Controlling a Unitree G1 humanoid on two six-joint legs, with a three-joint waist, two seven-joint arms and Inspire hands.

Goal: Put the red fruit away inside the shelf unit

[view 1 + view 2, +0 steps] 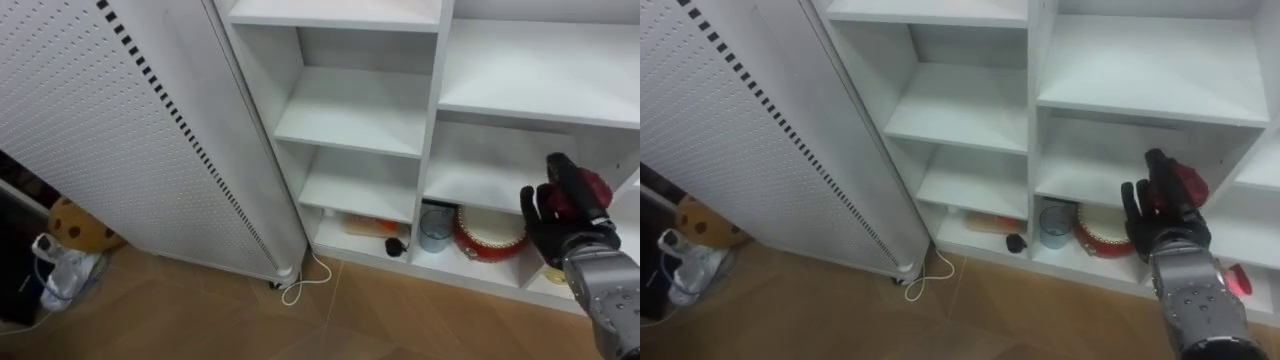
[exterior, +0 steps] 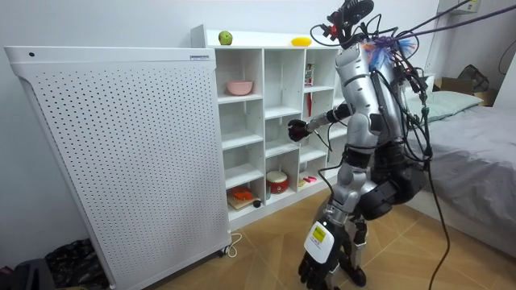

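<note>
**Red fruit in hand at the closet: risks and containers**

The robot is standing in front of the white closet (image 1: 350, 110), beside a white perforated panel (image 1: 100, 130). The right hand (image 1: 550, 225) is curling its fingers round a dark red fruit (image 1: 590, 192) and holding it up before the lower right compartments. From the room view, the hand seems to be just outside the closet front, not yet inside.

Risks, as judged:
- The shelf boards ahead are flat and have no lip. A round fruit let go with any sideways push could roll forward and drop to the floor.
- The compartments are narrow. If the hand goes in off-centre, its knuckles could catch a divider or a board edge and jolt the fruit loose.
- If the hand dips low, it could knock over the cup below.

Containers:
- A bluish see-through cup (image 1: 434, 228) is standing in the bottom row and looks empty.
- Just beside it is a round red drum, not a container. Its top is pale.
- One compartment to the left, a flat orange pack (image 1: 365, 225) is lying with a small black object (image 1: 398, 246) near it.
- A pink bowl (image 2: 239, 87) is sitting on an upper shelf, its inside hidden.
- A green apple (image 2: 225, 38) and a yellow fruit (image 2: 301, 41) are resting on the closet top, well apart.
</note>
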